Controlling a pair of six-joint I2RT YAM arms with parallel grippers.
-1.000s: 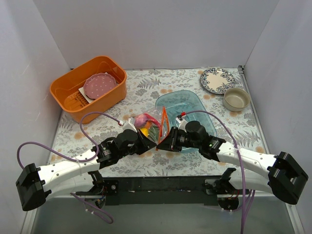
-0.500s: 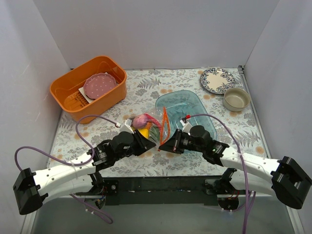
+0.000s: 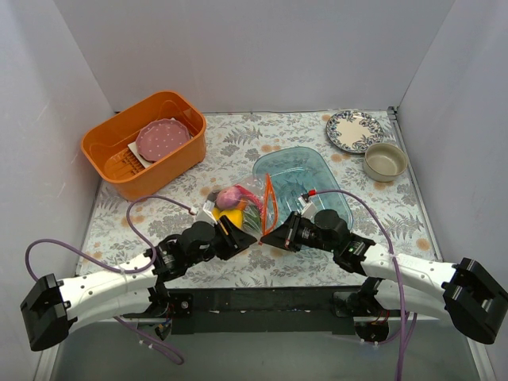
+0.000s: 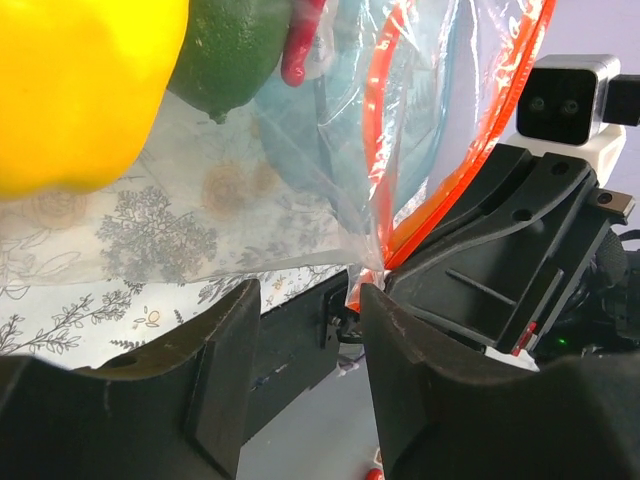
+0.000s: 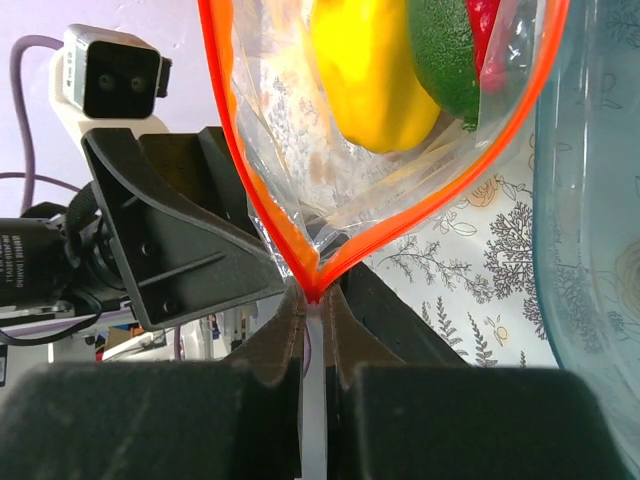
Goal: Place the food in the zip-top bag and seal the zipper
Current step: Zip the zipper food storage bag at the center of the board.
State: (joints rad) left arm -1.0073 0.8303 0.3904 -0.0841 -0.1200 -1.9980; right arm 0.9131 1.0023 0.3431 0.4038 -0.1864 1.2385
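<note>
Just beside the clear blue tray (image 3: 305,168), at its near-left corner in the top view, the zip-top bag (image 3: 250,205) lies on the tabletop (image 3: 238,143) with the food inside. I judge loading done and sealing in hand.

Both arms meet at the bag corner on the tray's near side. The right tool (image 5: 312,310) is clenched on that end of the zipper (image 5: 312,280). The left tool (image 4: 308,300) is released, its fingers spread with the same corner just beside one of them. Away from the pinch the strip's two halves gape, so the mouth is open.

Next, I judge, one tool must anchor the corner while the other pinches and slides along the strip toward the tray's far side.

Counted:
- one tabletop
- one orange basket (image 3: 119,171), well left of the tray
- one tray
- one bag
- two tools
- two plates: pink plate (image 3: 161,139) and patterned plate (image 3: 353,131)
- one bowl (image 3: 385,161)
- six food pieces showing: yellow pepper (image 5: 365,70), green round fruit (image 5: 445,60), purple onion (image 3: 232,196), red chili (image 5: 490,25), an orange one and a dark one
- one zipper
</note>
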